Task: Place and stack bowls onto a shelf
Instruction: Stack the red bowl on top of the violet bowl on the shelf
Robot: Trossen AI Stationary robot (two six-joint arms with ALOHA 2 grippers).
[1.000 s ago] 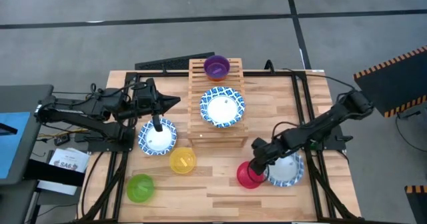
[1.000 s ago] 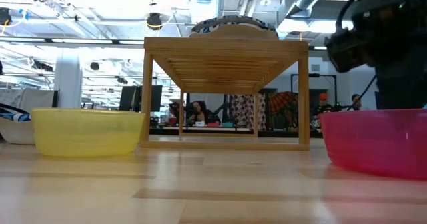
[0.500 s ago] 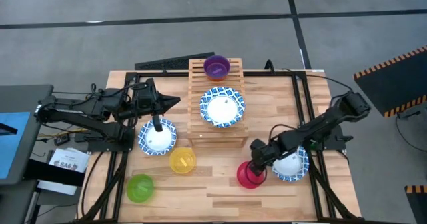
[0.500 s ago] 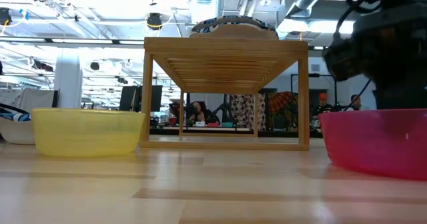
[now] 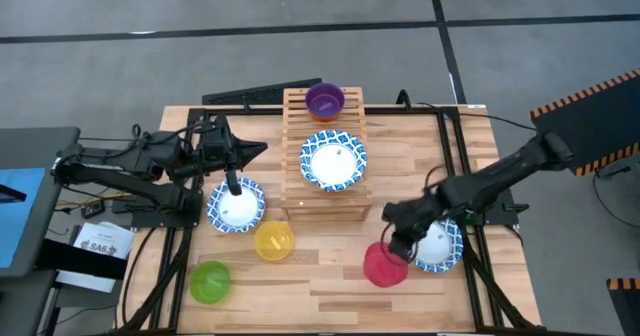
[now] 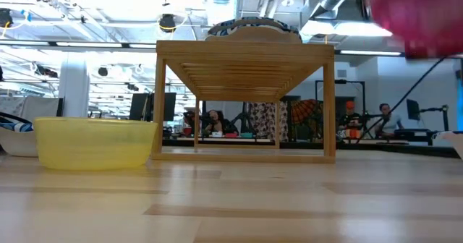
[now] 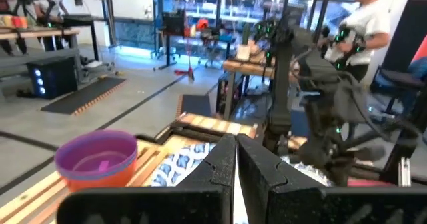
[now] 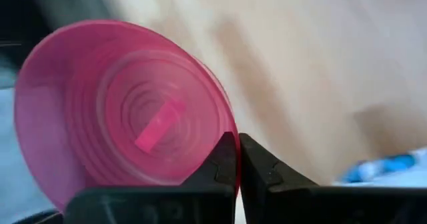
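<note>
My right gripper point(image 5: 400, 246) is shut on a pink bowl point(image 5: 384, 265), which hangs above the table's near right; the low view shows it high up point(image 6: 414, 17). The wooden shelf point(image 5: 300, 198) at the table's middle far side carries a purple bowl point(image 5: 325, 101) and a white bowl with a blue rim point(image 5: 334, 160). My left gripper point(image 5: 235, 184) is shut and hangs over a second blue-rimmed bowl point(image 5: 237, 206) left of the shelf. A yellow bowl point(image 5: 273, 241) and a green bowl point(image 5: 210, 281) rest on the table. My right gripper pinches the pink bowl's rim point(image 8: 225, 139) between its two fingers, one inside the bowl and one outside. The fingers slant down from the table's far right side onto the rim's far right part point(image 5: 396, 253). The bowl is lifted clear of the table.
A third blue-rimmed bowl point(image 5: 440, 248) lies on the table just right of the pink bowl, under my right arm. A black frame point(image 5: 455, 166) runs along the table's right side. People and desks show in the room behind the shelf point(image 6: 213, 124).
My right gripper has shut on the pink bowl's rim and gone up with it, a little toward the table's right edge. The bowl, which stood on the table, is now lifted clear.
</note>
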